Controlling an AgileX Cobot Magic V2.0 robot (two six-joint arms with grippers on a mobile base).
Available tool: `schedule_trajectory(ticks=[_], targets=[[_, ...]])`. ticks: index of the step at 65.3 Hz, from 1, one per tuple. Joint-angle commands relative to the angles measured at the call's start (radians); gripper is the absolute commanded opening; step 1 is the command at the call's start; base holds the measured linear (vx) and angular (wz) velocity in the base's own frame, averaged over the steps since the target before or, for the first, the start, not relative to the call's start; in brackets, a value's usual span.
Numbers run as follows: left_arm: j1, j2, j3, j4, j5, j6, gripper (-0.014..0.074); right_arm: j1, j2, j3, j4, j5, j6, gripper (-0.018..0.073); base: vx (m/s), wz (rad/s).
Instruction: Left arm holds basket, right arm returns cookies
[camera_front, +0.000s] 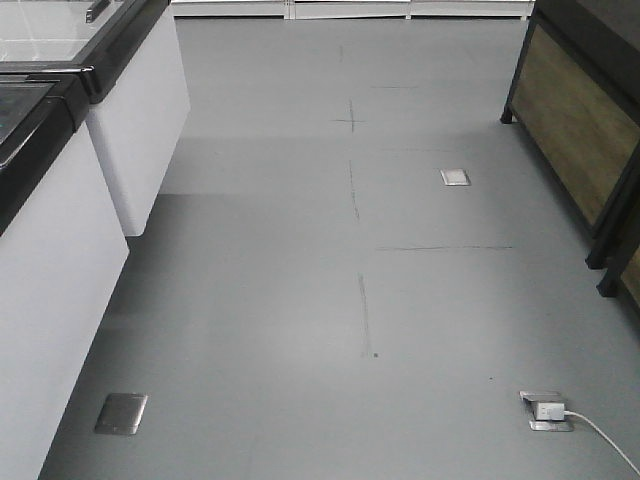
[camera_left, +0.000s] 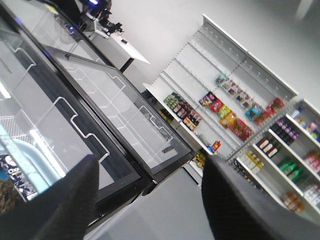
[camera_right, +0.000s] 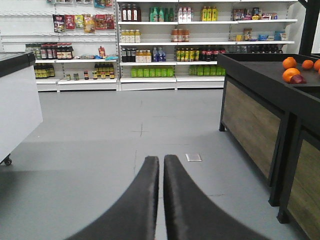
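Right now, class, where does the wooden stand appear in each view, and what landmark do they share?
Front: stand at the right edge.
Left wrist: not in it.
Right wrist: right side, oranges on top.
Shared: white freezer, at left in every view.

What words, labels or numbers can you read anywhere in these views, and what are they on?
No text is legible.
Shelf bottles: labels too small.
Hanging packets, left wrist view: blurred.
Dark blue package at that view's left edge: print blurred.
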Motion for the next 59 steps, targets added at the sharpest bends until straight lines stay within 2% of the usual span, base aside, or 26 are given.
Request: schedule_trajectory(ticks=[1, 14, 23, 26, 36, 41, 59], targets=[[0.042, 0.0, 0.005, -0.01, -0.045, -0.129, 0.0436, 0.0, -0.013, 0.019, -0.005, -0.072, -0.006, -0.0006, 0.0, 0.0], [0.087, 0.0, 0.126, -0.01, -0.053, -0.369, 0.0436, 0.0, -0.013, 0.019, -0.005, -0.072, -0.006, -0.0006, 0.0, 0.0], [0.089, 0.0, 0.217, -0.01, -0.165, -0.487, 0.0436, 0.0, -0.013, 0.019, -0.005, -0.072, -0.006, -0.0006, 0.0, 0.0], [0.089, 0.001, 0.245, -0.01, -0.222, -0.509, 0.0436, 0.0, -0.013, 0.019, -0.005, -0.072, -0.006, -0.0006, 0.0, 0.0], [0.089, 0.012, 0.343, -0.01, -0.519, -0.557, 0.0436, 0.0, -0.013, 0.019, -0.005, -0.072, -0.006, -0.0006, 0.0, 0.0], [0.089, 0.034, 0.38, -0.01, -0.615, -0.591, 0.0436, 0.0, -0.013, 0.019, -0.005, -0.072, -0.006, -0.0006, 0.0, 0.0], [0.088, 0.141, 0.393, -0.01, -0.77, -0.702, 0.0436, 0.0, -0.013, 0.019, -0.005, -0.072, -0.006, -0.0006, 0.0, 0.0]])
